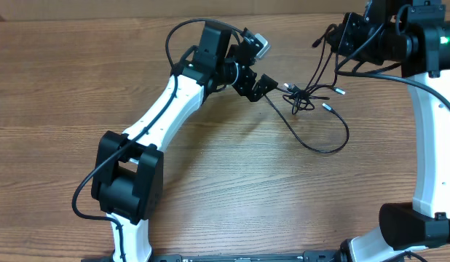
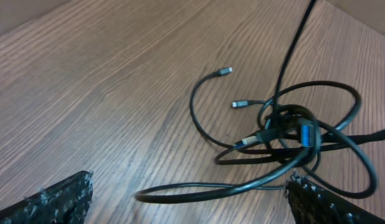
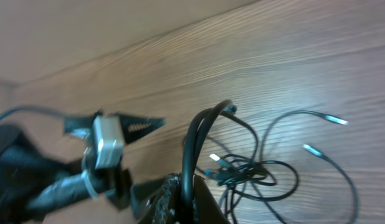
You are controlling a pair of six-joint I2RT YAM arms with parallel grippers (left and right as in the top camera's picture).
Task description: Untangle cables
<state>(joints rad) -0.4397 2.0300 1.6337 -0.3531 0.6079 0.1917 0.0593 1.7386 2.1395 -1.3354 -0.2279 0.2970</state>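
The cables [image 1: 301,98] hang bunched into a loose knot [image 2: 292,134] above the wooden table [image 1: 210,182], and everything else sits around that knot; the left gripper [image 2: 189,202] hovers just beside it, on the side toward the table's middle, with its jaws spread wide and nothing between them; in the left wrist view one textured finger [image 2: 55,199] shows at the lower left and the other at the lower right, whose tip overlaps the knot's outer loop, though whether it touches the cord I cannot tell; the right gripper [image 3: 180,199] hangs above and beyond the knot, toward the far edge of the table, with its fingers pressed together on several black strands of the cables; those strands rise from the knot to the closed fingers and arch over them in a tight bend; two thin cords run out from the knot on the right arm's side, each ending in a small silvery plug [image 1: 340,92], the two plugs near each other but apart; one long cord leaves the knot toward the near edge of the table, sweeps round in a wide open loop and curls back up toward the knot; within the knot a blue-tipped connector [image 2: 308,134] shows among the crossed black loops.
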